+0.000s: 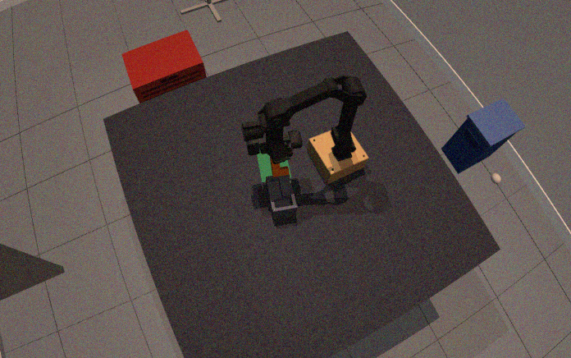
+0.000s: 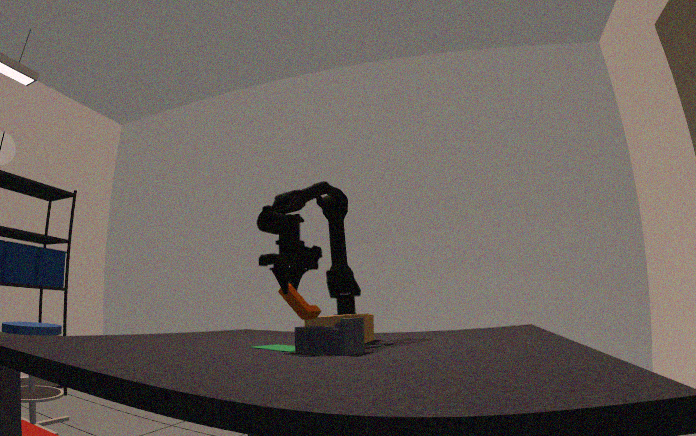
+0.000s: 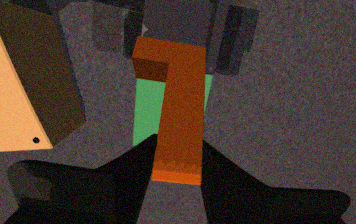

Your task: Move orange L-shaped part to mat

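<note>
– Done so far?
– Tipped and lifted from the grey tray [image 1: 284, 218] [image 2: 328, 340] [image 3: 177, 22]: orange L-shaped part [image 1: 280, 170] [image 2: 300, 302] [image 3: 184, 110], slanting below the pincer [image 2: 288, 287] [image 3: 177, 142], clamped at its straight end, partly closed.
– Left?
– Lowering, flattening, releasing on green mat [image 1: 264, 166] [image 2: 277, 348] [image 3: 148, 110] beneath.

Matt, wood-like block [image 1: 322, 153] [image 2: 368, 328] [image 3: 17, 105]; smooth, matt orange part [image 1: 281, 170] [image 2: 300, 301] [image 3: 184, 100].

orange L-shaped part [image 1: 276, 169] [image 2: 300, 304] [image 3: 183, 110], green mat [image 1: 264, 167] [image 2: 277, 348] [image 3: 149, 107], grey tray [image 1: 285, 217] [image 2: 328, 340] [image 3: 177, 20], black tool [image 1: 276, 153] [image 2: 288, 288] [image 3: 177, 142]
</note>
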Tool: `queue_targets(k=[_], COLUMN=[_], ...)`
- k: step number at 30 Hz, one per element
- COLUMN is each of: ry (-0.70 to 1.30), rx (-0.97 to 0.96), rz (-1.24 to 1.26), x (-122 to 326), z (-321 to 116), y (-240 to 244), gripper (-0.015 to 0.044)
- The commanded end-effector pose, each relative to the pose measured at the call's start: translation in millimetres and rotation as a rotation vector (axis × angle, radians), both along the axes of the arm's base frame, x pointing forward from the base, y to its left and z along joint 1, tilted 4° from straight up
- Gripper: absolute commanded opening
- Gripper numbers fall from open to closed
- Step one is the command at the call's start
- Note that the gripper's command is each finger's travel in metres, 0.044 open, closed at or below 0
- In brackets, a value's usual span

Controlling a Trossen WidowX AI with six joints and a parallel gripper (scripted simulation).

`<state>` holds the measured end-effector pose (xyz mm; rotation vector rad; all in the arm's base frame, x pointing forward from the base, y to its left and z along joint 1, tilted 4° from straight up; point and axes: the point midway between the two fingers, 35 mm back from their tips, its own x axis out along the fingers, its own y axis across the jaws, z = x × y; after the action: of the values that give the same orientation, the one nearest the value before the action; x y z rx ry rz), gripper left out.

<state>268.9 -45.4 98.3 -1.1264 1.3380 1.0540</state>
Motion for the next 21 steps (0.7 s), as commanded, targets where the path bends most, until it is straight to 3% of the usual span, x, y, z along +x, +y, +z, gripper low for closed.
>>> queue_targets(k=[1, 9, 21], ry=[-0.006, -0.005, -0.005], rx=[-0.008, -0.011, -0.011], rz=[0.003, 0.003, 0.003], x=[-5.3, -14.9, -15.5], z=[2.5, 5.0, -4.7], y=[-17.9, -50.1, -53.2], gripper=[0.0, 0.0, 0.0])
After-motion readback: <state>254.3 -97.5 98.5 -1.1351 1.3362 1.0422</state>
